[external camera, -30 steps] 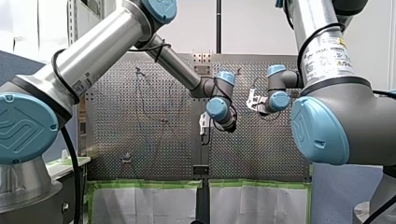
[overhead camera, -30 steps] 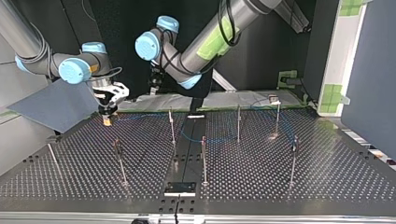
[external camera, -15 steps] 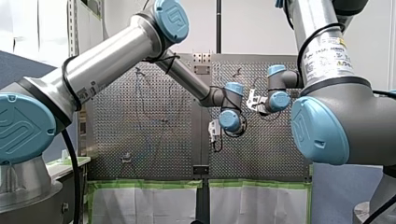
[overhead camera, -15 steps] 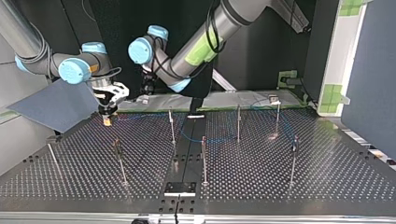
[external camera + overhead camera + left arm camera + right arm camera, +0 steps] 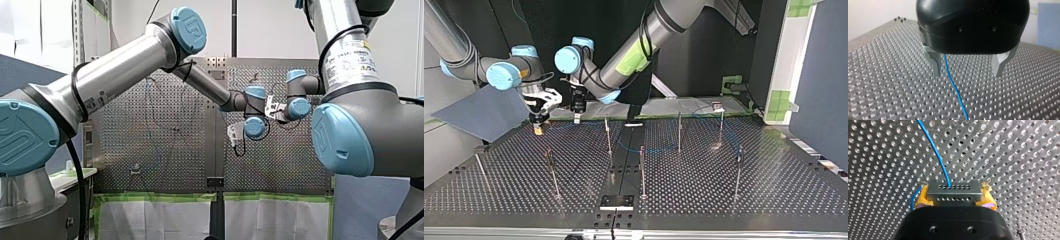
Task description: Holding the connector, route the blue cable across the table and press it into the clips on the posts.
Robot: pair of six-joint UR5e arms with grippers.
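Sliding across it comes: my left gripper (image 5: 576, 114) has swung toward the upper left of the top view and dropped lower. It now hangs just beside my right gripper (image 5: 540, 118), which has not budged.

Count them up: two arms, two grippers, one connector (image 5: 538, 129), one blue cable (image 5: 649, 150) and seven posts (image 5: 642, 172), all standing on the perforated table (image 5: 749, 200). The connector sits at the upper left of the top view, under my right gripper and just above the table. From there the cable trails along the far edge and toward the right, among the middle posts. Whether it sits in any clip is too small to tell.

Over to the right wrist view, and this is what the wide shots cannot give. Two yellow pads (image 5: 923, 195) are clamped on the grey connector's sides, one on each side. Two rows of small holes show on its face, and the cable leaves from the farther row and curves away ahead over the table.

The left wrist view shows two metal fingers (image 5: 935, 63) spread wide and gripping nothing, with their tips close above the table. The cable runs between them, hard by one finger and well clear of the other.

Only the front view shows both arms in their full reach, meeting right of centre. Fingers and connector cannot be read there.
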